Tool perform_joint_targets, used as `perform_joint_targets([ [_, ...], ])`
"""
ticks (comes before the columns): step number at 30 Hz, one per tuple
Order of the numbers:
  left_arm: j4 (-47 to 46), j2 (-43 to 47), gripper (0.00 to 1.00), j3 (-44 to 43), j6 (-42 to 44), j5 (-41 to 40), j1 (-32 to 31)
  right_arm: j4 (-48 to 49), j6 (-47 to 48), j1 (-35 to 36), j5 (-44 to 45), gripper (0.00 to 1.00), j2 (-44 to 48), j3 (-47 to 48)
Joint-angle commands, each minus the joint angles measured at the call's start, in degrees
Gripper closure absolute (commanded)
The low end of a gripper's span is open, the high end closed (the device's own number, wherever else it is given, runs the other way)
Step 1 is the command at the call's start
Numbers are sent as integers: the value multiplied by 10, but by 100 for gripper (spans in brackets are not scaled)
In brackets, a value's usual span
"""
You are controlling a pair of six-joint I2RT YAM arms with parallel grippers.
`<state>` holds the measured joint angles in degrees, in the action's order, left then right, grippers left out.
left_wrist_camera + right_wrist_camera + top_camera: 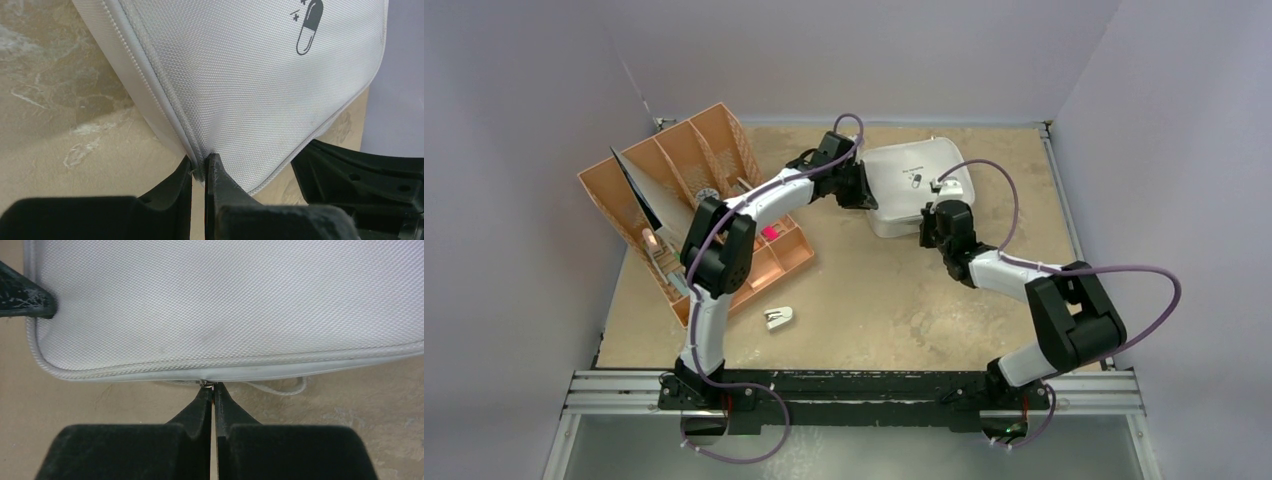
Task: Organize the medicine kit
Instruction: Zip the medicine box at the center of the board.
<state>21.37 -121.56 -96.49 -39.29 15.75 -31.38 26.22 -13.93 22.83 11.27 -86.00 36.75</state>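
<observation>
Left hand (200,166) pinches the seam of the medicine kit (904,185) at its 9 o'clock; my right hand (214,390) clamps the zip tab (206,384) at 5 o'clock. It lies at the counter's (874,290) 1 o'clock.

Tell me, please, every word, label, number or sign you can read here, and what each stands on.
Words or numbers: none readable.
Sign: a dark capsule pictogram with small plus marks beside it, on the lid of the grey medicine kit.
Top view: that logo is too small to make out; nothing legible on the orange organizer tray or the small white object.
</observation>
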Motion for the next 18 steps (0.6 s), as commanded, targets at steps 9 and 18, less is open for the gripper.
perform_joint_targets([
  [9, 129, -49, 100, -50, 119, -107, 67, -115, -46, -45, 45, 100, 22, 38],
  [18, 150, -84, 100, -93, 158, -126, 85, -168, -48, -78, 45, 100, 32, 66],
])
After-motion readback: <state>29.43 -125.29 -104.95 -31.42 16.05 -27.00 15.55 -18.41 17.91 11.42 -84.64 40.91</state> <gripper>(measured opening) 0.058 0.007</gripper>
